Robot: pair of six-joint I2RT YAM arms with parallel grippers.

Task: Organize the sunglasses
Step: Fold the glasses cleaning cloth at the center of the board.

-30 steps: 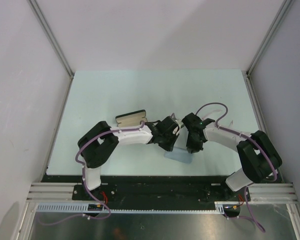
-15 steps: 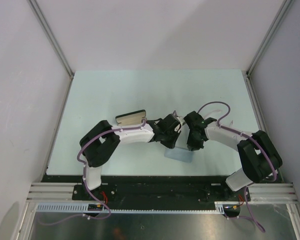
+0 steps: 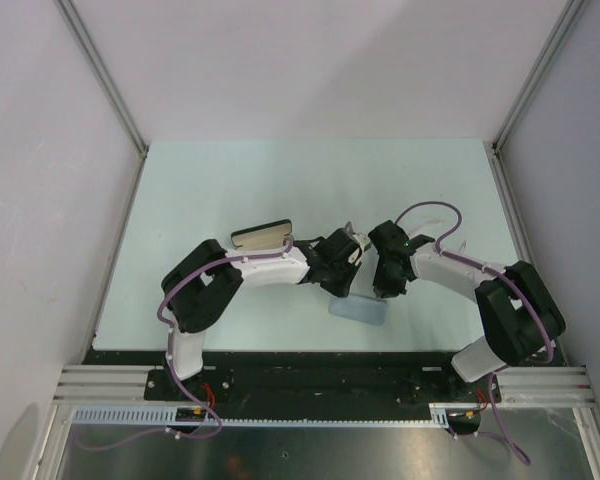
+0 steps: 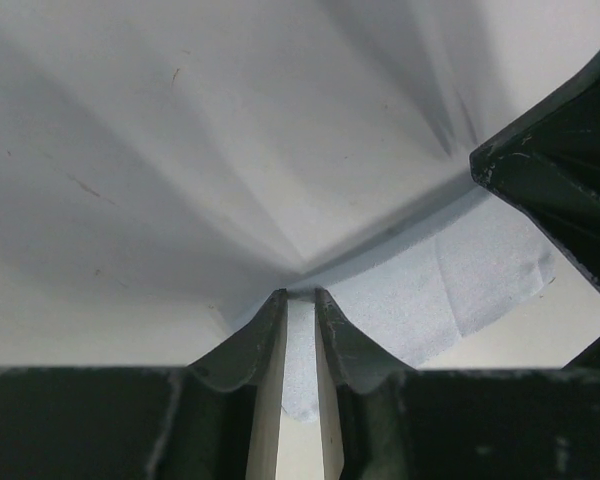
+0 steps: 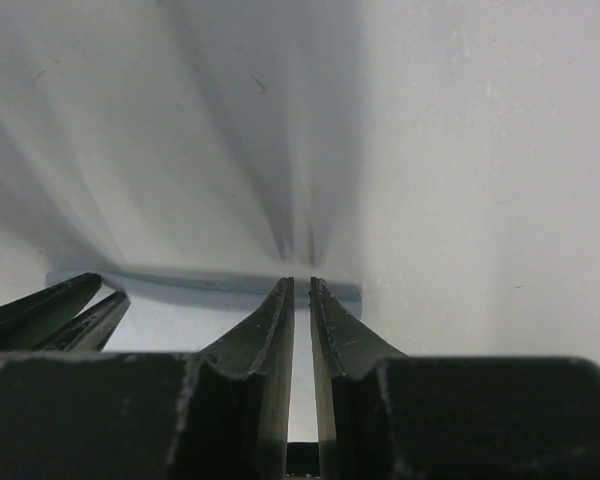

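Cloth [image 4: 460, 290] sits pinched in your left fingers [image 4: 248, 345] and right fingers [image 5: 260, 335]; keep it level and taut, lowering both sides together

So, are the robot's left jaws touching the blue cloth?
Touching. The left wrist view shows the left jaws pinched shut on the blue cloth, with shadows on the table fanning out from their tips.
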